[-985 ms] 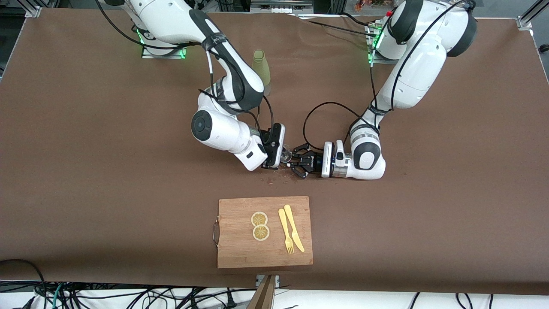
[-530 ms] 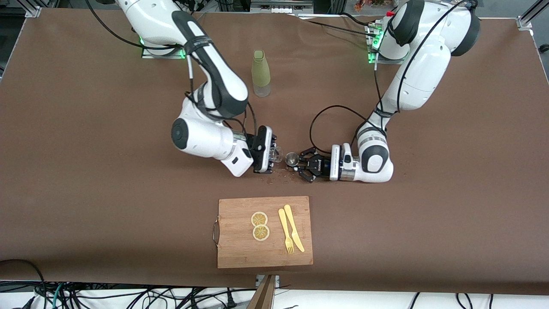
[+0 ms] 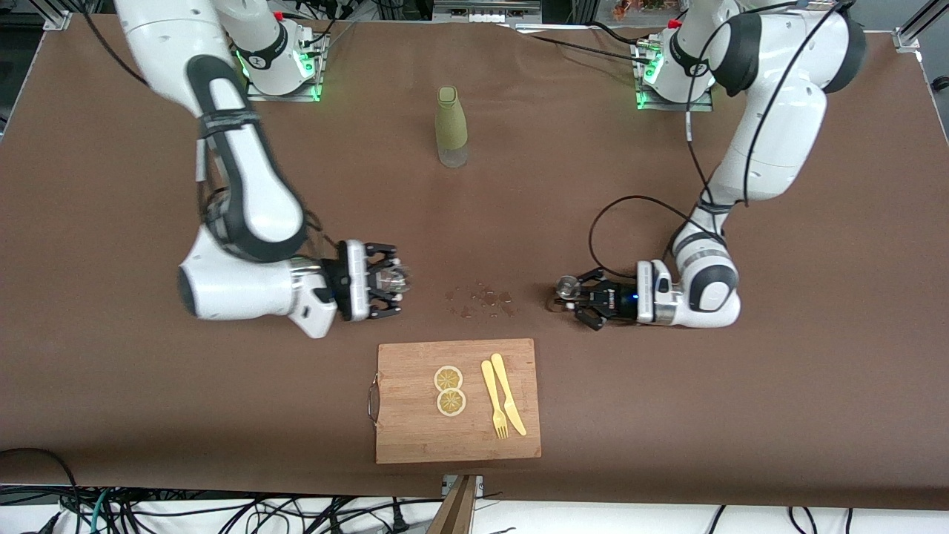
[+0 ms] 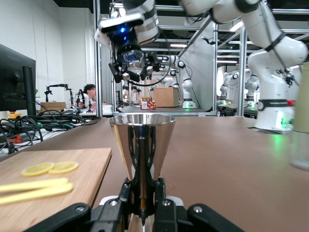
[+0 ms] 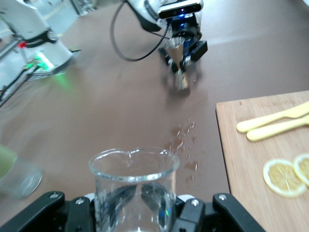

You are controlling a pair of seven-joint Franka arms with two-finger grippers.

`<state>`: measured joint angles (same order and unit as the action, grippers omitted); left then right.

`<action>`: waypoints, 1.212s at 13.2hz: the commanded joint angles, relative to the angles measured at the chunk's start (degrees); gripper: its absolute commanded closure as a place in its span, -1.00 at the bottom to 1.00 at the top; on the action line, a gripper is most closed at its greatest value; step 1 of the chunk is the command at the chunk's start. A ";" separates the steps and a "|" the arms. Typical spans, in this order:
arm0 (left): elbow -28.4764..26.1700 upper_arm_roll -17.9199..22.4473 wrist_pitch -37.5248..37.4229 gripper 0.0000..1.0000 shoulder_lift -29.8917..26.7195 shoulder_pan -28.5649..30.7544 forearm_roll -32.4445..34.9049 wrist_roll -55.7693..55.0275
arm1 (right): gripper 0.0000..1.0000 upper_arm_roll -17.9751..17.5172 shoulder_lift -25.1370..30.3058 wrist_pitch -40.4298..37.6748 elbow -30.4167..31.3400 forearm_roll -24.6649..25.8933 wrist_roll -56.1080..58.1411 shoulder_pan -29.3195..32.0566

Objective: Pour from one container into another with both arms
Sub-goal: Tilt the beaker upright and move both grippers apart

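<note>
Both arms reach over the middle of the brown table (image 3: 111,222). The right arm (image 3: 237,193) comes from the base at the table's top edge toward its own end; the left arm (image 3: 771,126) comes from the other base.

The right gripper (image 3: 397,280) is closed on a clear glass beaker (image 5: 133,186) and is well above the table toward the right arm's end. The front view shows only a glint between the fingers; the right wrist view shows the beaker tilted, with a pouring lip.

The left gripper (image 3: 565,291) is clamped on a metal jigger (image 4: 142,145), low over the table toward the left arm's end. The left wrist view shows its double-cone shape upright, gripped at the waist; the front view shows only a small shiny disc.

A wooden cutting board (image 3: 415,430) lies near the table's front edge, bearing two lemon slices (image 3: 449,390), a yellow fork (image 3: 493,400) and a yellow knife (image 3: 508,393).

A green bottle (image 3: 451,126) stands near the top edge between the bases.

Spilled droplets (image 3: 480,300) lie on the table between the grippers, clearest in the right wrist view.
</note>
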<state>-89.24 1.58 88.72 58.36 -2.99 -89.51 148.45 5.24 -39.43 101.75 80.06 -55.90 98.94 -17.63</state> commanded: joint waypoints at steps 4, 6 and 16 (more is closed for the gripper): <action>-1.46 6.41 -8.11 1.00 -2.72 7.55 9.85 2.19 | 1.00 -1.02 0.32 -6.92 8.17 -2.62 22.48 10.84; -1.46 7.99 -11.10 1.00 -3.43 10.71 12.68 4.11 | 1.00 -1.02 -1.25 -6.31 10.38 -3.24 29.79 14.97; -1.46 10.81 -17.44 1.00 -0.98 21.01 20.95 13.96 | 1.00 -1.11 -12.07 -7.80 11.00 -7.20 51.26 24.39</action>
<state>-89.97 12.14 71.97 56.92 17.64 -70.20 156.26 5.14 -50.85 95.14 90.68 -61.85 148.39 5.14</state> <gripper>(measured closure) 0.789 0.881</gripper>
